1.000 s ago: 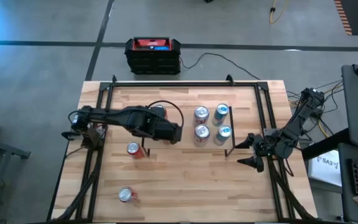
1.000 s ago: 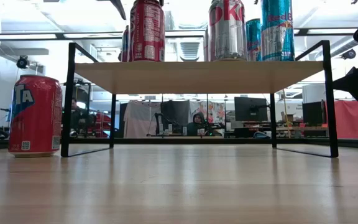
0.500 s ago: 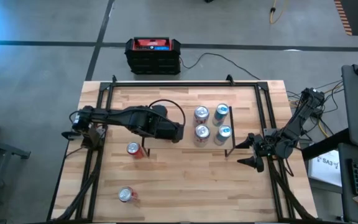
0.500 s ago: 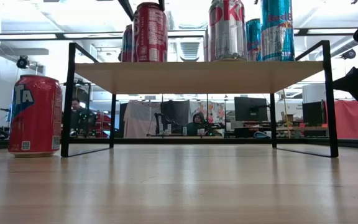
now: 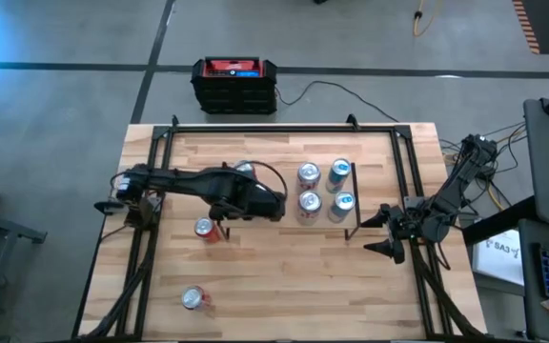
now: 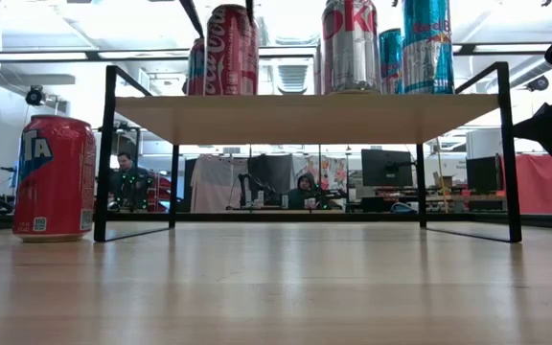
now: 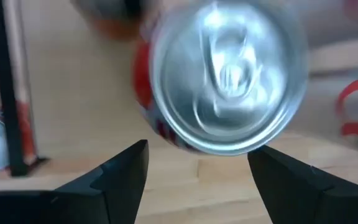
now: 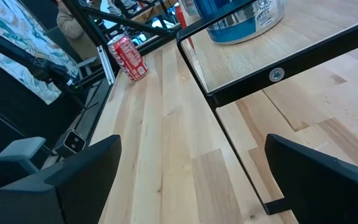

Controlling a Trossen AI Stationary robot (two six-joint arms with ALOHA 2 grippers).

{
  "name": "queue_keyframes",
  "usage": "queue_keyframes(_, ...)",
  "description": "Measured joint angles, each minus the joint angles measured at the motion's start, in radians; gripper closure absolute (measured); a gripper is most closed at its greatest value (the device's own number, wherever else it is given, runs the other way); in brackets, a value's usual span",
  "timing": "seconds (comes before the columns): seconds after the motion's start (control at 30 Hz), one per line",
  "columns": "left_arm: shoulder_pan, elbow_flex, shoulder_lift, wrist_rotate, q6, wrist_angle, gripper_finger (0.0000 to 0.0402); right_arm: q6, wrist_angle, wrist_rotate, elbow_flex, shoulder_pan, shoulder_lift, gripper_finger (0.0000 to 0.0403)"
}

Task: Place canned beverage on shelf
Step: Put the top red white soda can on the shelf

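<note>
i see my left gripper [image 7: 194,165] partly closed around the top of a red cola can [image 7: 225,78] standing on the shelf [image 6: 305,117]; my right gripper [image 5: 377,233] waits open beside the shelf.

The large light-wood tabletop with black rails [image 5: 284,286] carries a low light-wood shelf on thin black metal legs [image 6: 305,117]. On the shelf, toward 3 o'clock, four upright silver and blue cans [image 5: 324,189] stand in a tight square; a red cola can [image 6: 232,50] stands toward 9 o'clock. Directly on the tabletop, one red can [image 5: 204,229] stands at 9 o'clock and another red can [image 5: 193,298] at 7 o'clock.
</note>
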Motion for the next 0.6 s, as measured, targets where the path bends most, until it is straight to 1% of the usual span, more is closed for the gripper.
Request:
queue_keyframes(0.07, -0.001, -0.001, 0.008, 0.026, -0.015, 0.007, 0.0143, 0.000, 0.000, 0.000, 0.000, 0.000, 0.000, 0.0019)
queue_keyframes(0.33, 0.001, 0.003, 0.004, 0.026, -0.008, 0.002, 0.0143, 0.000, 0.000, 0.000, 0.000, 0.000, 0.000, 0.0019)
queue_keyframes(0.5, -0.007, 0.032, 0.003, 0.025, 0.066, -0.011, 0.0162, 0.000, 0.000, 0.000, 0.000, 0.000, 0.000, 0.0019)
queue_keyframes(0.6, -0.020, 0.039, 0.009, -0.010, 0.083, -0.023, 0.0179, 0.000, 0.000, 0.000, 0.000, 0.000, 0.000, 0.0019)
